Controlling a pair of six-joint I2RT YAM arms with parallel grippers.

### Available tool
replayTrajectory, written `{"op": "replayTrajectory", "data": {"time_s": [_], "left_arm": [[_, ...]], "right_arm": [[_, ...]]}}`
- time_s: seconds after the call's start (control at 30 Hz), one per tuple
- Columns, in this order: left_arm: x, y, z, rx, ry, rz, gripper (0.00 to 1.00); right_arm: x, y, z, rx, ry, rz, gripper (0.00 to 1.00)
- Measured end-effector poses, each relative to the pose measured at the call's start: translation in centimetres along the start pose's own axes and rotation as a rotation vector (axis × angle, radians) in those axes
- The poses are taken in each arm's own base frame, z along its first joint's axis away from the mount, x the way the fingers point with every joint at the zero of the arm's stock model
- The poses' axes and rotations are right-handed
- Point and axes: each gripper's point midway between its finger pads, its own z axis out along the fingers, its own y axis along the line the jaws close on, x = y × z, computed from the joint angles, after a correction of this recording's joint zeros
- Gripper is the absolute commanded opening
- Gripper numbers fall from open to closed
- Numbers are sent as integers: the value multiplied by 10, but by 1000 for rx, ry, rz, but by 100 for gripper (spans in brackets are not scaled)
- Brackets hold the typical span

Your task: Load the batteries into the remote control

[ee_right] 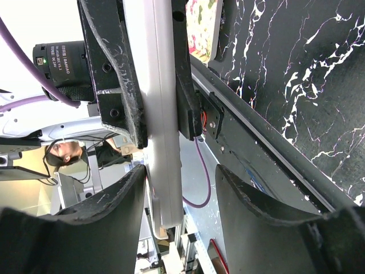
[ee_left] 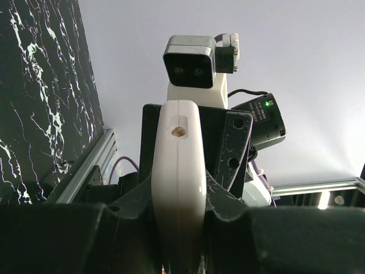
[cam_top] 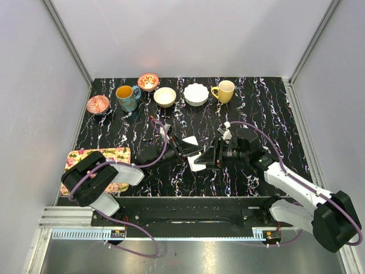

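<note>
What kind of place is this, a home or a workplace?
Probably a robot test cell in a lab: plain walls on metal framing, left arm and right arm bolted to a rail, mugs and bowls lined up as props.

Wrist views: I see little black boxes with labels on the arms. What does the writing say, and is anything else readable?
"DAMIAO": white print, turned sideways, on the black box in the right wrist view; its smaller lines are too small to read.
Label on the black box with the green light in the left wrist view: too blurred to read.
No other text is legible.
</note>
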Motion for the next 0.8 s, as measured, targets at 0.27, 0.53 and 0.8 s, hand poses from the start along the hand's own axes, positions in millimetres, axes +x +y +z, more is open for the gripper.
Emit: {"op": "replayTrajectory", "data": {"time_s": [0.27, 0.53, 0.8], "left_arm": [[0, 1, 0, -3, 1, 0, 0], [0, 2, 0, -6, 1, -2, 0], [1, 2, 0, -6, 4, -2, 0]], "right_arm": [[1, -1, 2, -10, 21, 1, 57], [0, 0, 3, -15, 21, -1, 56], [0, 2, 6, -39, 35, 7, 50]]}}
